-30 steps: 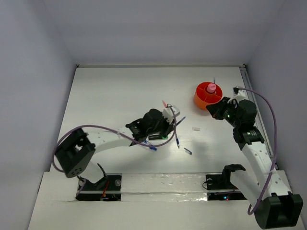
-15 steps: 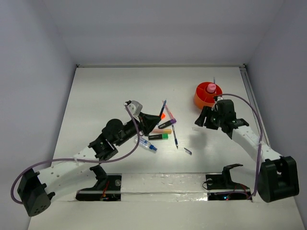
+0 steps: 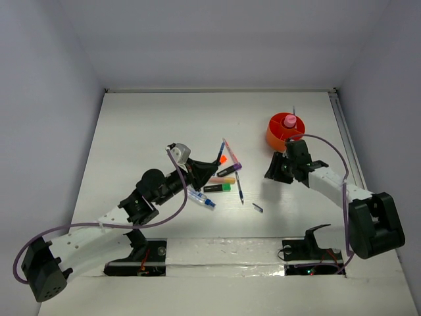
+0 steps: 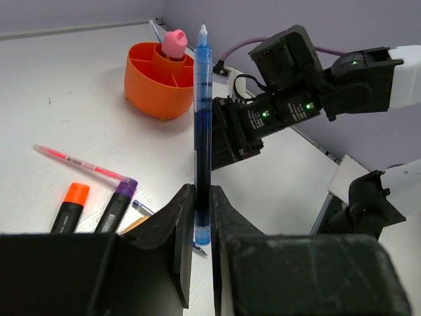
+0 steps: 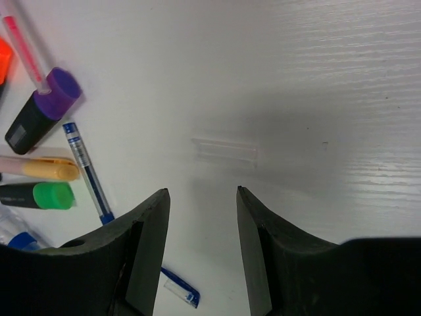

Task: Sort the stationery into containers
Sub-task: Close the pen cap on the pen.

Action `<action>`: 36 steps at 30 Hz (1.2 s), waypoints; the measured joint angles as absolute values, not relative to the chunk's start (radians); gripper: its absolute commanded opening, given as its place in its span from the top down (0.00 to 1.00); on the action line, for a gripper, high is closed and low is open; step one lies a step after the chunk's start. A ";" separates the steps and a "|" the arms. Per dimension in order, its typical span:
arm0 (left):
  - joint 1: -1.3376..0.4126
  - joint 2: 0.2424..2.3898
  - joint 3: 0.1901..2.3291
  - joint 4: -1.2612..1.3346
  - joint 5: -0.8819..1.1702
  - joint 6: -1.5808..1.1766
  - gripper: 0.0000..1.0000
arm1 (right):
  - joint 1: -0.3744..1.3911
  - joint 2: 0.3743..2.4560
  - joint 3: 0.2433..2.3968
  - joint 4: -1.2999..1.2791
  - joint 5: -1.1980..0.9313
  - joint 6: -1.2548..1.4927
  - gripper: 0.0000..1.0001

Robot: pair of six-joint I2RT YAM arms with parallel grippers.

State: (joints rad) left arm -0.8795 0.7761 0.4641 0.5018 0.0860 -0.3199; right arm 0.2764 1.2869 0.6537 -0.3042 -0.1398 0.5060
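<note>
Above the pile at mid-table, your left gripper (image 4: 202,197) is now clamping a thin blue pen (image 4: 202,118) upright between nearly closed jaws, having lifted it clear of the purple highlighter (image 4: 117,205) within the last second. Your right gripper (image 5: 200,194), shut beside the orange cup (image 3: 275,136) a second ago, is hanging with jaws apart and empty over a small clear piece (image 5: 223,150) lying on the table (image 3: 145,131). You are probably done with one drop-off; the pen is likely going to the cup next.
</note>
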 measured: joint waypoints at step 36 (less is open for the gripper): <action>-0.879 0.791 0.434 0.550 0.094 -0.304 1.00 | 0.276 1.495 0.726 -0.181 -0.063 0.517 0.62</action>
State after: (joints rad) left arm -0.8795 0.7910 0.4339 0.5499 0.0937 -0.3038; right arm 0.2764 1.4948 0.7261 -0.1806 -0.0628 0.5167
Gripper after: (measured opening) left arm 0.077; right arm 0.409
